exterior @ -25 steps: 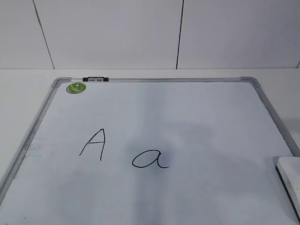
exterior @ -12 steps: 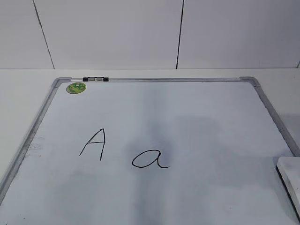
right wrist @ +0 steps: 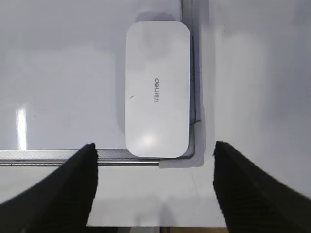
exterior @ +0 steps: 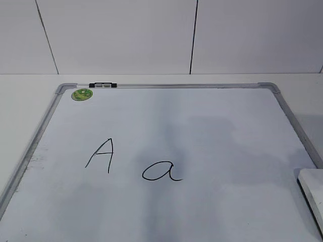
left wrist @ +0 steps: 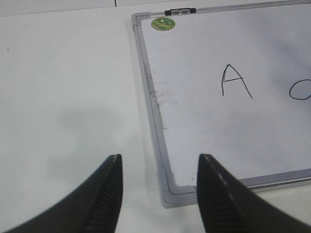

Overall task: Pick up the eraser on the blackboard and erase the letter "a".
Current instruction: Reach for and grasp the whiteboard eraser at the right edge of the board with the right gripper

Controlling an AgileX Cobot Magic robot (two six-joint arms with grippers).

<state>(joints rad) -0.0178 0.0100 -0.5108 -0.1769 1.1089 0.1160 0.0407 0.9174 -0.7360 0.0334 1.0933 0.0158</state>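
The blackboard is a white dry-erase board with a grey metal frame, lying flat on the table. The letter "a" is written in black near its middle, right of a capital "A". The white eraser lies at the board's near right corner, cut off by the frame edge. In the right wrist view the eraser lies in that corner, and my right gripper is open and empty above the table just short of it. My left gripper is open and empty over the board's near left corner.
A green round sticker and a black clip sit at the board's far left corner. A white tiled wall stands behind the table. White tabletop lies left of the board.
The board, letters and eraser have not moved. A faint shadow on the board's right half has shifted slightly.
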